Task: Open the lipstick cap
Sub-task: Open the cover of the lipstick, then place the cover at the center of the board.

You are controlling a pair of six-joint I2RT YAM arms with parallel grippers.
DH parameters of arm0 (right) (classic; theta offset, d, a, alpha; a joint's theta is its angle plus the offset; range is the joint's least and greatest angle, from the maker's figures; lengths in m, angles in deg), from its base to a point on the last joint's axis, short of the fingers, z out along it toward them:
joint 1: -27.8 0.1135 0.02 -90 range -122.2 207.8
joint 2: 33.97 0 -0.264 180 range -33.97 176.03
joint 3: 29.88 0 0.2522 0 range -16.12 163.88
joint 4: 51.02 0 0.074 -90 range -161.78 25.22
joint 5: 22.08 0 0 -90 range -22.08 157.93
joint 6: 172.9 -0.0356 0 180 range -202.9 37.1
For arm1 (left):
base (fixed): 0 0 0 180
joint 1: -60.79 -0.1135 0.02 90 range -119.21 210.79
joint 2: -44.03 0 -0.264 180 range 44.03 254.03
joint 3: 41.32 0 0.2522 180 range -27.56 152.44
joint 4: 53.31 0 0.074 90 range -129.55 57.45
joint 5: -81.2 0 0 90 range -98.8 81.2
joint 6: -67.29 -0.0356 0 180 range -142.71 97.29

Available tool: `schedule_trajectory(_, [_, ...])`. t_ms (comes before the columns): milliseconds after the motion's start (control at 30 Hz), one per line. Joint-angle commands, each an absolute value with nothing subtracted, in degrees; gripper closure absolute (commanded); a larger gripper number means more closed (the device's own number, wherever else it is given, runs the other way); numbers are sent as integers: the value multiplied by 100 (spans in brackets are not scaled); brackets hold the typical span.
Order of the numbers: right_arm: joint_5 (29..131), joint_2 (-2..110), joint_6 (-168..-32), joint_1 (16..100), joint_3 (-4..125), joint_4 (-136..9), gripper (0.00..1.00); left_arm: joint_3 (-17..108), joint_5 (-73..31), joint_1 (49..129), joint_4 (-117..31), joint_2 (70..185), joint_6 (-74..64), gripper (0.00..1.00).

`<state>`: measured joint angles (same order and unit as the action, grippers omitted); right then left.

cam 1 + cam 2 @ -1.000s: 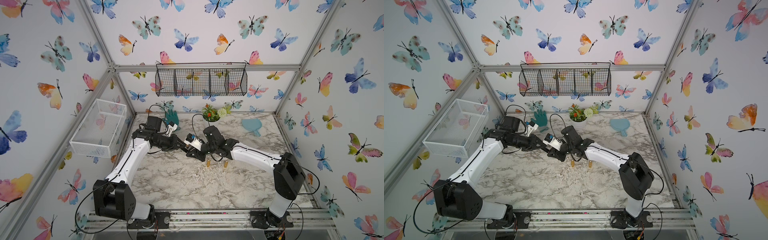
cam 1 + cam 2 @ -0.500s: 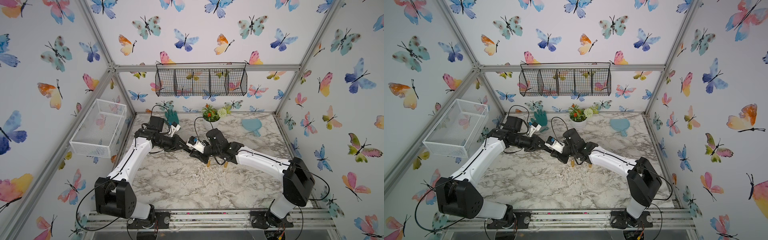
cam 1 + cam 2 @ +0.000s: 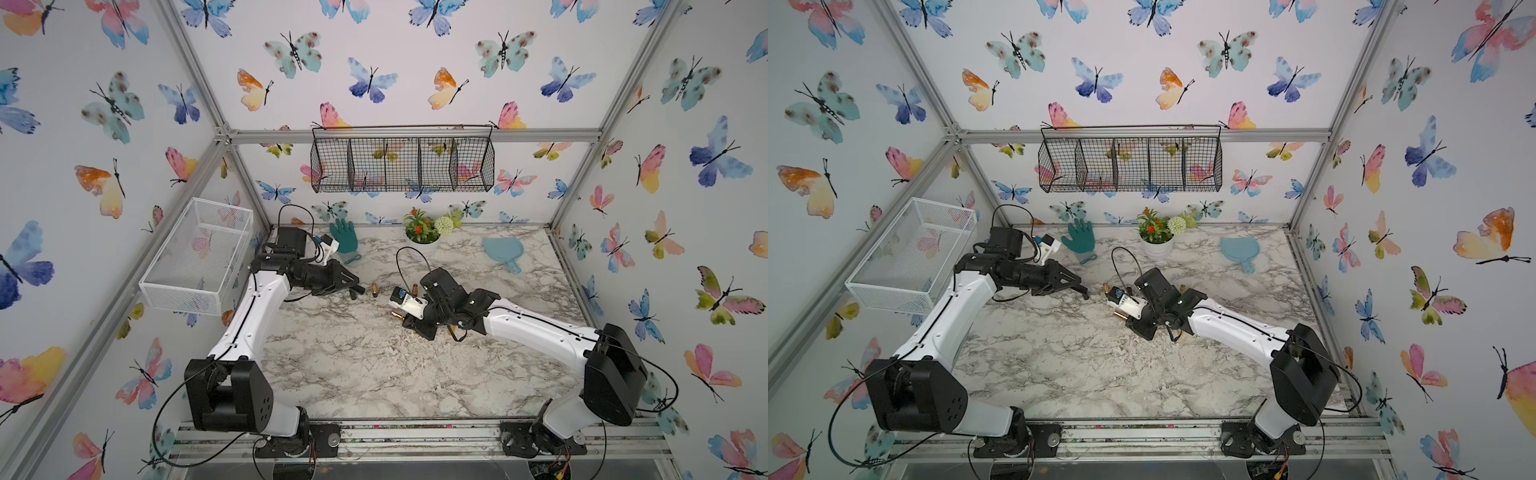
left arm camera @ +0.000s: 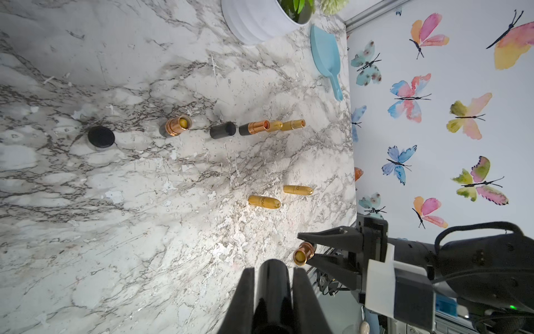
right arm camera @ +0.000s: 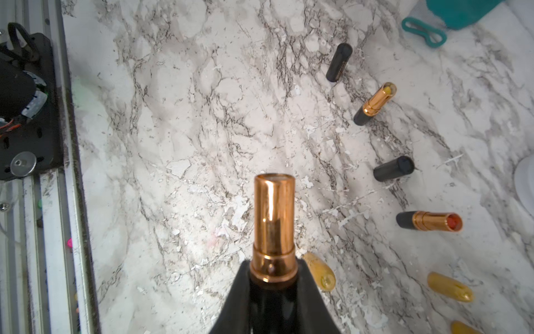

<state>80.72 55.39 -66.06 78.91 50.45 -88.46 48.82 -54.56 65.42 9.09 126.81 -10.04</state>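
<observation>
Arms are pulling apart since a second ago: the tools were meeting mid-table, and now the left tool (image 4: 273,270) is sitting back toward the table's left edge while the right tool (image 5: 273,267) is hanging over the middle of the table (image 3: 374,374). The left tool is pinching the black cap (image 4: 271,292), fingers pressed tight on it. The right tool is clamping the lipstick (image 5: 274,214) by its dark base, copper tube sticking out bare. Both parts are hanging above the table, well apart. The cap is looking already off, so the separating step is finishing. The next move is probably calling for laying both down on a bare patch, clear of the opened lipsticks (image 5: 429,221), loose caps (image 5: 393,169) and gold lipsticks (image 4: 264,201), then letting go.
</observation>
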Motion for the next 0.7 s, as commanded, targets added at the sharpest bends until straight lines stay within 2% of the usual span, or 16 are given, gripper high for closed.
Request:
schedule_trajectory(0, [7851, 5215, -6740, 7939, 4999, -9043, 96, 4837, -5160, 6579, 905, 12596, -1023, 100])
schedule_trajectory(100, [7753, 5098, -6824, 7939, 4989, -8756, 96, 4420, -4197, 6649, 905, 12504, -934, 100])
schedule_trajectory(167, [7742, 5102, -6923, 7939, 5027, -8491, 96, 4120, -3145, 6919, 897, 12490, -863, 100])
schedule_trajectory(233, [7678, 5152, -7022, 7939, 5097, -8275, 96, 3857, -2605, 7277, 885, 12553, -824, 100])
schedule_trajectory(467, [7736, 5194, -7227, 7939, 5059, -7385, 95, 2735, -2016, 7755, -112, 12500, -335, 100])
schedule_trajectory(667, [7672, 5475, -7183, 7940, 5242, -7591, 95, 2577, -1403, 8284, -465, 12819, -303, 100])
